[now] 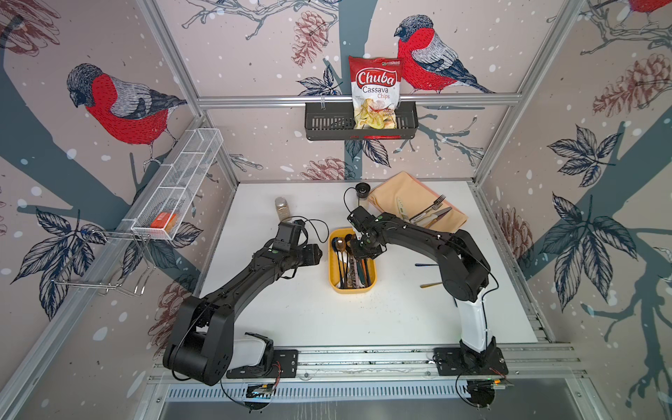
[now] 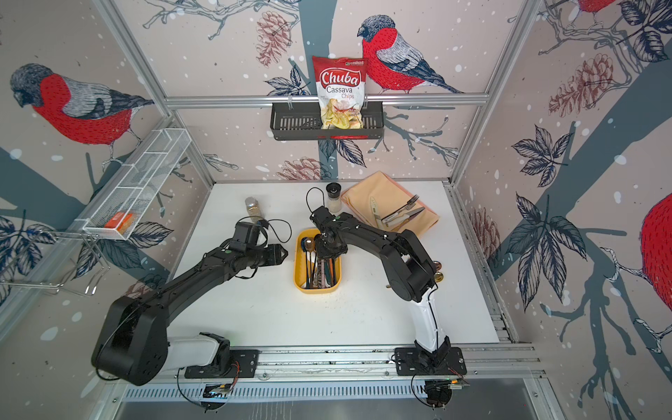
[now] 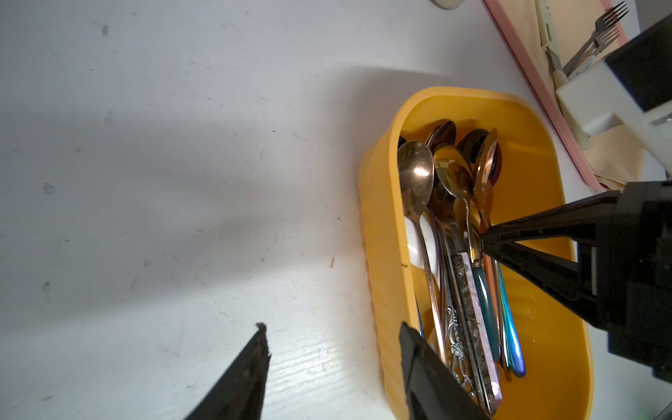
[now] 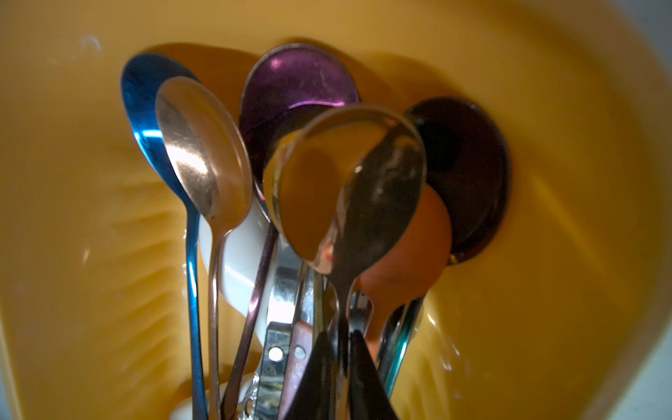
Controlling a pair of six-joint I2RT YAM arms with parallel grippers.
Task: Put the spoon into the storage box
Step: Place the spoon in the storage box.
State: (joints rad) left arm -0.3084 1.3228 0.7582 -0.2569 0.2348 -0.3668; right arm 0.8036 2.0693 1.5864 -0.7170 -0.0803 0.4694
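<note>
Right wrist view: right fingers (image 4: 316, 378) pinch the spoon (image 4: 345, 182), already down in the box (image 4: 563, 163) below them. Next they likely must let go. Left fingers (image 3: 251, 363) are spread, empty.

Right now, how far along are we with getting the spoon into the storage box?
Nearly done: the storage box already holds a pile of spoons, and the gold spoon is over them, inside its walls. In hand: the right gripper has its jaws close around that handle; I cannot tell whether they grip it. Remaining: release and pull clear. The left gripper is open and empty.
</note>
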